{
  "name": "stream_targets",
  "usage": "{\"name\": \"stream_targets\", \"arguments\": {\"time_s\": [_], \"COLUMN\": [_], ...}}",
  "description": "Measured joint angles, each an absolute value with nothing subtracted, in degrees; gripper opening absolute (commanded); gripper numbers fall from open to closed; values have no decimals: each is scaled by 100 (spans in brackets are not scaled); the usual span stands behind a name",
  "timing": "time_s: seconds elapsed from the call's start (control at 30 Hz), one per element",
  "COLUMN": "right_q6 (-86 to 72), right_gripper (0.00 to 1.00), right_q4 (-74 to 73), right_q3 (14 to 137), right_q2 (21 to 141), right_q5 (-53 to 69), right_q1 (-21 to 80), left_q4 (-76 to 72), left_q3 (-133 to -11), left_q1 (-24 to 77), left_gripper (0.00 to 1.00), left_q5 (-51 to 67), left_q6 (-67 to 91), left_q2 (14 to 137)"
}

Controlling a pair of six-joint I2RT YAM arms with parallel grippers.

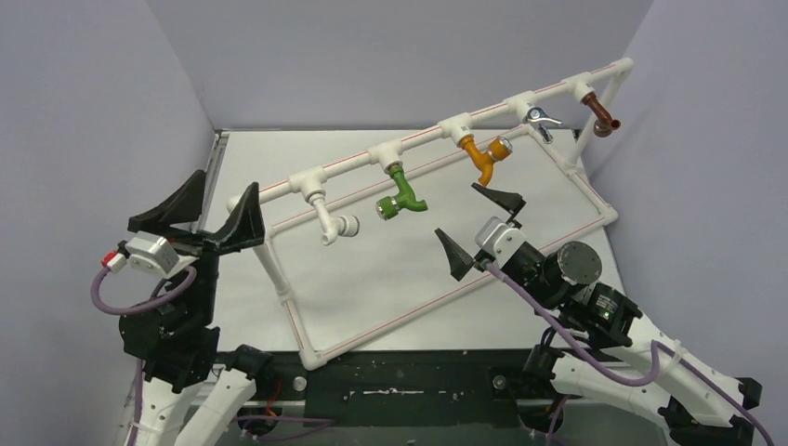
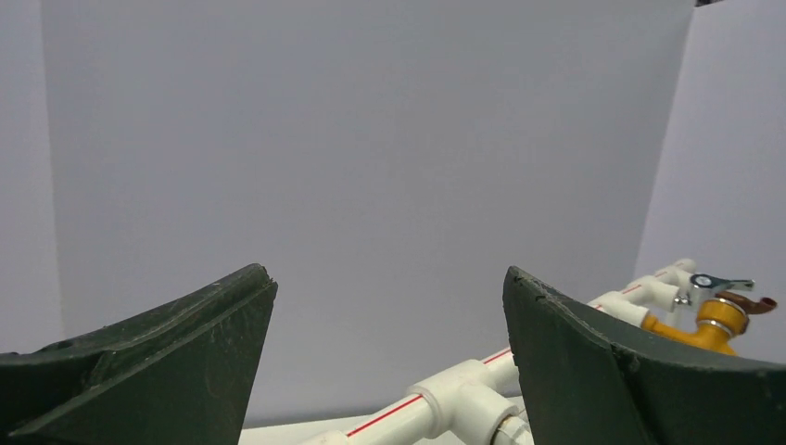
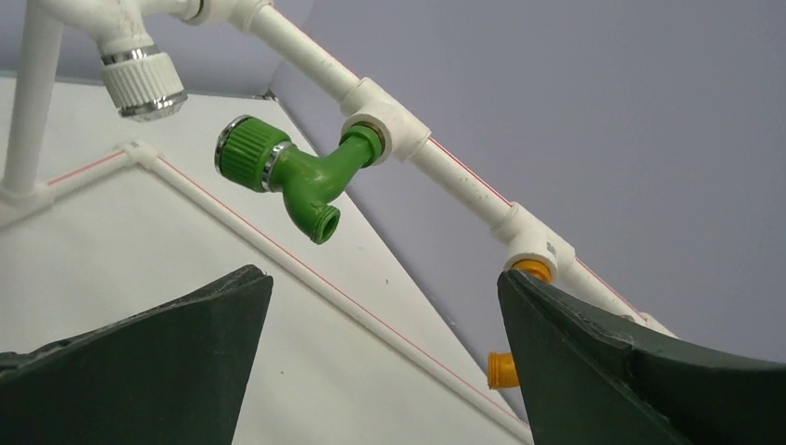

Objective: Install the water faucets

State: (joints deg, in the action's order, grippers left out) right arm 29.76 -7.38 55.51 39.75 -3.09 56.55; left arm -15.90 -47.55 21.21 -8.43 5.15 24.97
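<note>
A white pipe frame (image 1: 437, 130) with red stripes carries several faucets on its top rail: white (image 1: 333, 223), green (image 1: 401, 197), orange (image 1: 483, 158), silver (image 1: 541, 119) and brown (image 1: 602, 116). My left gripper (image 1: 209, 212) is open and empty, raised at the frame's left end. In the left wrist view its fingers (image 2: 176, 362) frame the top rail (image 2: 445, 399), with the orange faucet (image 2: 704, 324) far right. My right gripper (image 1: 479, 228) is open and empty, below and between the green faucet (image 3: 297, 171) and the orange faucet (image 3: 505, 369). The white faucet (image 3: 139, 79) shows top left.
The frame stands tilted on a white board (image 1: 400, 269) inside grey walls. The frame's lower rail (image 3: 306, 269) crosses under the right gripper. A black strip (image 1: 400, 381) runs along the near table edge between the arm bases.
</note>
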Motion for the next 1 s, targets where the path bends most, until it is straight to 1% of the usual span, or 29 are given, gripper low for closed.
{"name": "stream_targets", "arguments": {"time_s": [0.2,0.3,0.47,0.8,1.0], "right_q6": [4163,4757,5826,8068,9343], "right_gripper": [99,99,98,96,94], "right_q4": [-910,-958,-899,-666,-62], "right_q3": [5520,5516,5472,5415,5159], "right_q2": [4073,4160,4316,4941,5290], "right_q5": [-40,3,-71,-967,-1500], "right_q1": [5655,5658,5795,6866,7098], "left_q4": [-2071,-2193,-2300,-2416,-2416], "left_q3": [-4222,-3972,-3907,-3892,-3889], "left_q1": [2121,2121,2121,2121,2132], "left_gripper": [92,92,92,92,93], "left_q5": [-75,132,270,285,242], "left_q6": [558,676,810,891,893], "left_q2": [2294,2314,2423,2416,2383]}}
